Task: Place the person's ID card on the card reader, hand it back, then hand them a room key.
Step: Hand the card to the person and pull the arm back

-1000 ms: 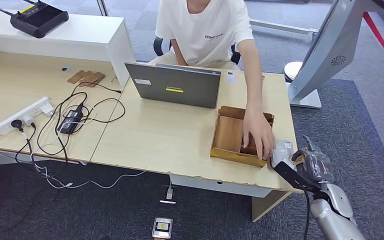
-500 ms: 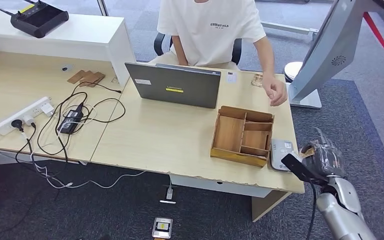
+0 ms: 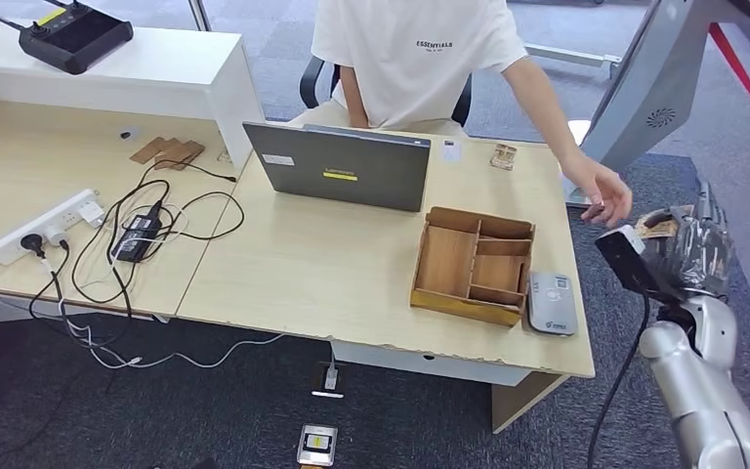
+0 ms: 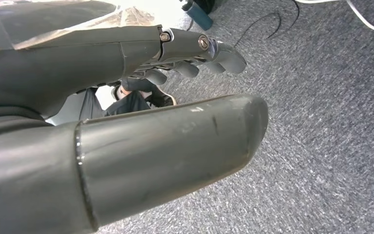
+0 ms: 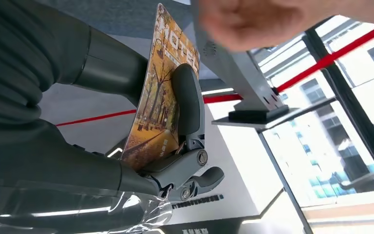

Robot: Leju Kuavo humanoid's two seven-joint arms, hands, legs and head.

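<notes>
Beyond desk [image 3: 352, 274] edge, "MOTEL" room key [image 5: 163, 92] pinched in right hand [image 3: 688, 256] fingers [image 5: 187, 102]; left hand [image 4: 126, 122] fingers empty, apart.

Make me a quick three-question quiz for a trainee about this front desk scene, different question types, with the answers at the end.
1. True or false: the grey card reader lies on the light wooden desk, beside the brown wooden divided tray.
2. What does the robot's right hand hold? A) a white plug B) an autumn-tree printed room key card C) a black remote
3. Fill in: the person's hand reaches toward the robot's ____ hand.

Key:
1. True.
2. B, pinched between thumb and fingers.
3. Right. The left hand holds nothing, over grey carpet.
</notes>
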